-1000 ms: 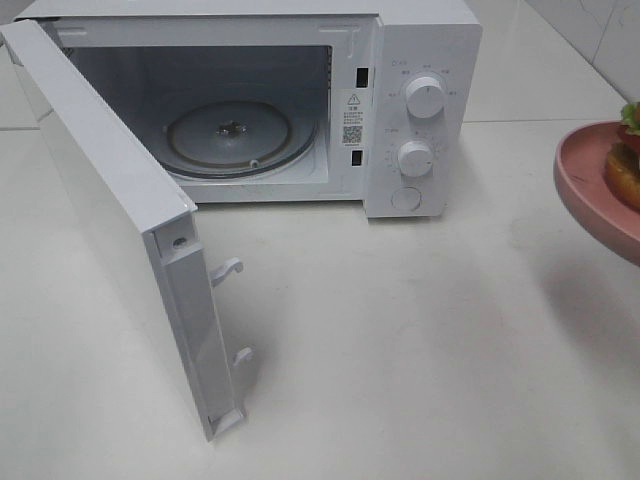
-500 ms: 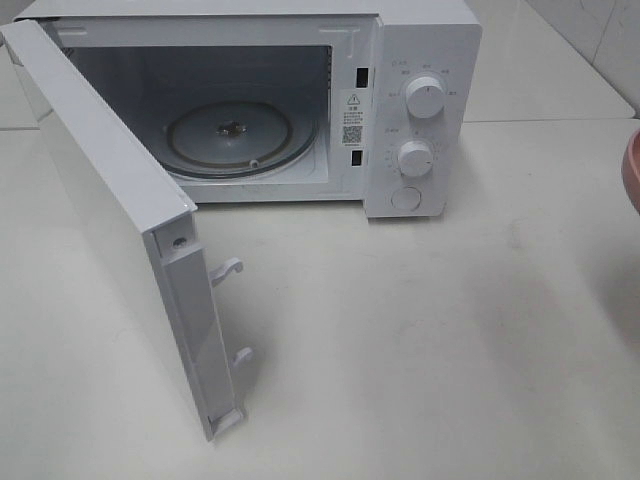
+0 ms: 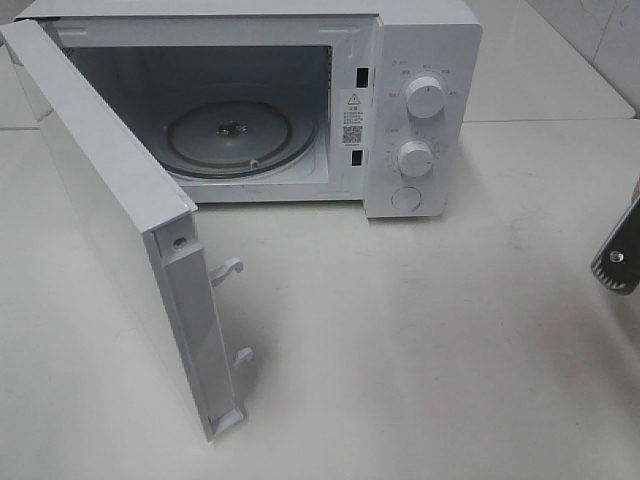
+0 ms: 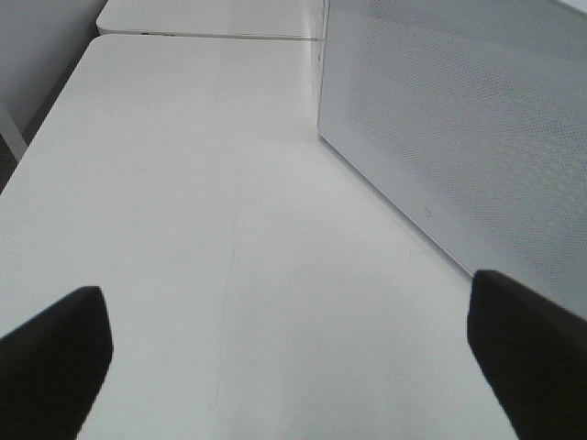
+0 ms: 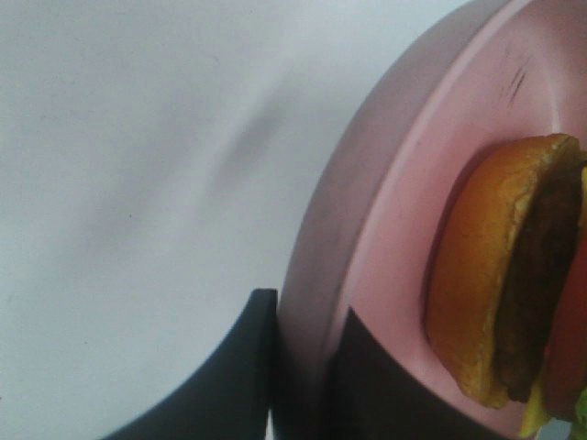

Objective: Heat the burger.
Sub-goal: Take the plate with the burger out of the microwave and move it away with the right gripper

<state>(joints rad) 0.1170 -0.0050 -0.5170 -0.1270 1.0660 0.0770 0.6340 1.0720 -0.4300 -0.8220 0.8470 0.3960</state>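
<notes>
The burger point(image 5: 500, 275), with a golden-brown bun and dark patty, lies on its side on a round pink plate point(image 5: 394, 183) in the right wrist view. My right gripper point(image 5: 303, 371) is shut on the plate's rim, one dark finger on each face. In the high view burger and plate are out of frame; only a dark part of the right arm point(image 3: 618, 258) shows at the right edge. The white microwave point(image 3: 420, 60) stands at the back, its door point(image 3: 110, 200) swung wide to the left. My left gripper point(image 4: 293, 367) is open and empty above the table.
A glass turntable point(image 3: 240, 135) lies in the microwave's cavity. Two knobs point(image 3: 425, 100) and a round button are on its right panel. The door's latch hooks point(image 3: 228, 270) stick out toward the middle. The perforated door face point(image 4: 459, 119) is close beside the left gripper.
The pink plate with the burger has moved right and out of the high view. A dark part of the right arm now shows at that edge. The microwave has not moved.
</notes>
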